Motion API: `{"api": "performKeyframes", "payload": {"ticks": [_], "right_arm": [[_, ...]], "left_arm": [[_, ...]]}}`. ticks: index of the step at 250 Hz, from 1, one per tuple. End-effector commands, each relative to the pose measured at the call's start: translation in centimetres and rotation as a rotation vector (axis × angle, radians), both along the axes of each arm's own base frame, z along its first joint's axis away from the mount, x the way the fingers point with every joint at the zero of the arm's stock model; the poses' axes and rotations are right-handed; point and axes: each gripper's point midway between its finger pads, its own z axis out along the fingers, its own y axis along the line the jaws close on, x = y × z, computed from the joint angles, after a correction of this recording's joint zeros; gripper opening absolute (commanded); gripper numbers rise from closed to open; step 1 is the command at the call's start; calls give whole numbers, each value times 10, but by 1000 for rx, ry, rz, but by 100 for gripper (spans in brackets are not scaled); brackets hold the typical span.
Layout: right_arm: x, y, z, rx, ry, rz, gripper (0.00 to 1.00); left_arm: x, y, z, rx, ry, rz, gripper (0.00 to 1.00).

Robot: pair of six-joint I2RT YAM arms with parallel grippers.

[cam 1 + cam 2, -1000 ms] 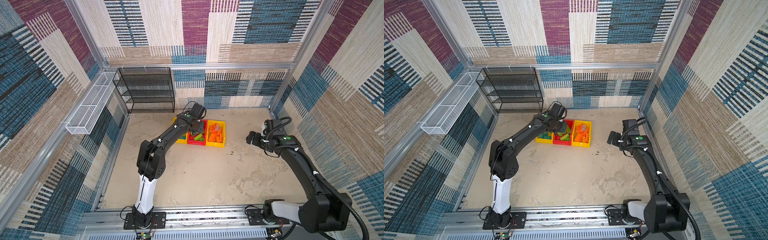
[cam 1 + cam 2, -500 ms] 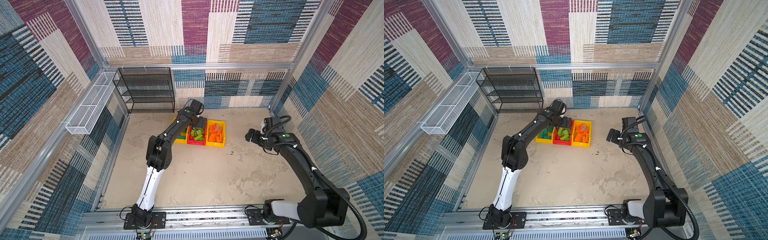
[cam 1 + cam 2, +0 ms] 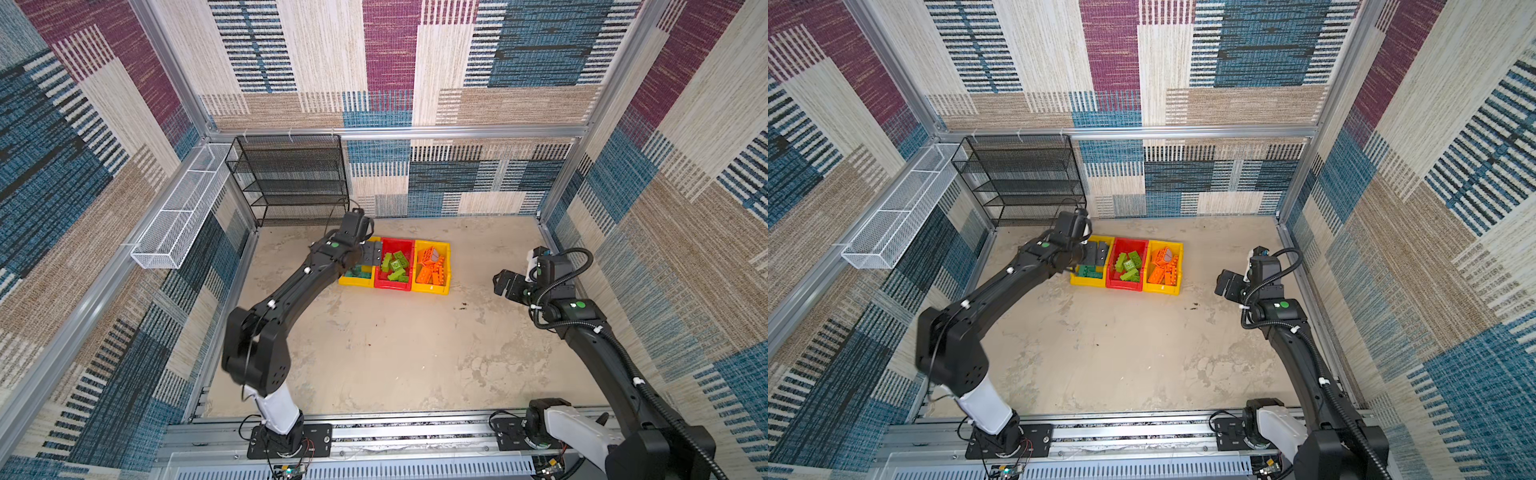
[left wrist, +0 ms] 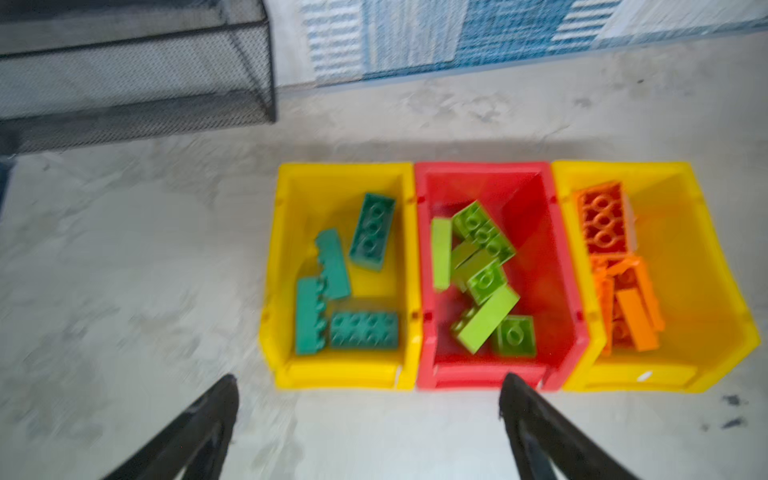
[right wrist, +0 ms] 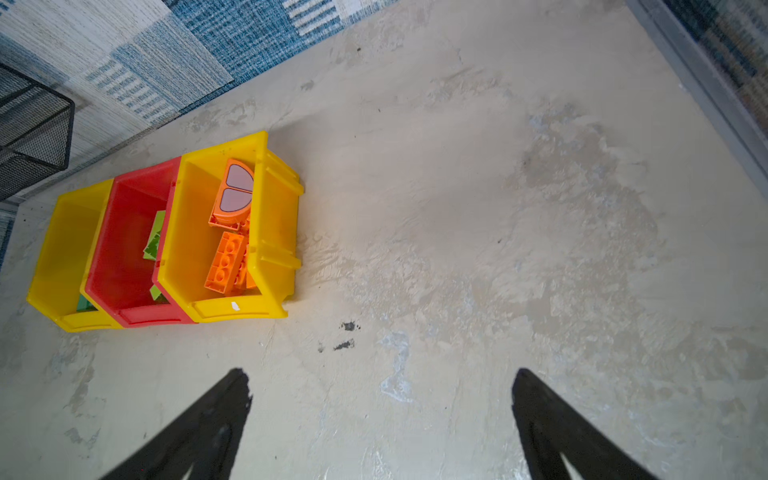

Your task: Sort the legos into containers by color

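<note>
Hovering with the left gripper (image 4: 370, 377) spread wide and empty, close by three small open-top plastic bins (image 3: 1127, 286) standing in a touching row on the counter (image 3: 395, 353). Lying sorted inside: dark teal studded bricks (image 4: 372, 230) in the left yellow bin (image 4: 286, 270), lime green bricks (image 4: 484, 232) in the red middle bin (image 4: 561, 270), orange bricks (image 4: 602, 220) in the right yellow bin (image 4: 706, 270). Holding the right gripper (image 5: 382, 370) equally open and empty, well apart to the side. Spotting no loose brick on the counter; judging the left arm the nearer, with the bins' long axes running straight ahead of it.
</note>
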Motion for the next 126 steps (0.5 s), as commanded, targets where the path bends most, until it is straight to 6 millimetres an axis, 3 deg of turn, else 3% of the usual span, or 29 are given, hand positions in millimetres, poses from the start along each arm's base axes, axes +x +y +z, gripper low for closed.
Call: {"api": "performKeyframes", "payload": {"ticks": [1, 40, 66, 92, 126], "right_arm": [[11, -5, 14, -100, -174, 42, 100], [1, -12, 20, -226, -408, 55, 100], [-8, -10, 28, -314, -628, 80, 100], [-14, -31, 27, -317, -727, -70, 100], [-5, -31, 8, -317, -694, -65, 100]], "left_arm": [[-18, 39, 12, 36, -139, 121, 98], [-76, 99, -7, 135, -173, 271, 98], [-103, 131, -13, 185, -268, 359, 98], [-120, 154, -13, 162, -393, 440, 99], [-125, 185, -24, 143, -476, 537, 99]]}}
